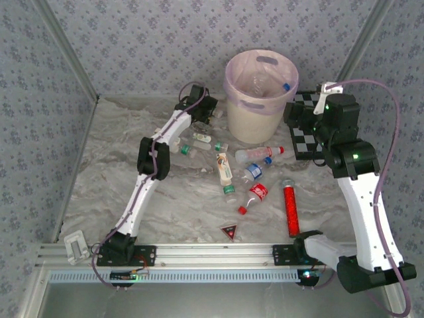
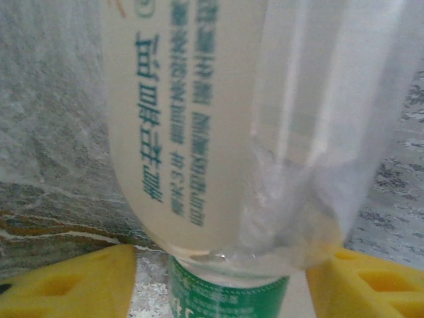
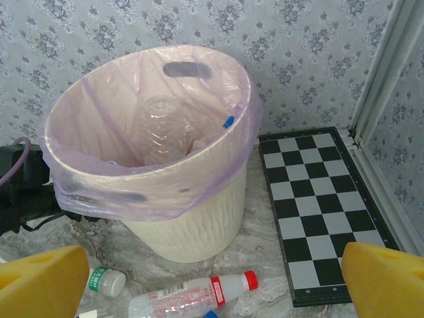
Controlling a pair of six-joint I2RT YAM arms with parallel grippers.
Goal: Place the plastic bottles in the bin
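**Left gripper** point(image 2: 225, 257)
- State: the yellow fingers point(image 2: 73, 285) stand at a middling spread, one on each side of a clear bottle point(image 2: 199, 132) with a cream label. Whether the pads press it or only flank it cannot be told.
- Hazards, judged:
  - The wall is thin and creased, so a squeeze may buckle it and let it squirt forward out of the tips.
  - Most of the body reaches beyond the tips, so it may droop or swing on lifting.
- Position: the green-banded end point(image 2: 225, 295) lies nearest the palm. The labelled body runs straight out between the fingers and past them.

**Right gripper** point(image 3: 213, 255)
- State: fingers point(image 3: 40, 285) spread wide, nothing between them.
- Hazard, judged: a low pass forward could knock the bin or snag its pink liner.
- Ahead of the tips:
  - A red-capped bottle point(image 3: 192, 295) lies crosswise on the table, just ahead of the gap.
  - A green-capped one point(image 3: 106, 281) sits just beside one finger.
  - The bin point(image 3: 192, 218) stands directly beyond both, with bottles point(image 3: 162, 126) already inside.
  - The checkerboard point(image 3: 318, 199) lies ahead of the other finger.

**Between the two grippers**
- More loose bottles point(image 1: 224, 167) lie on the table in the top view.
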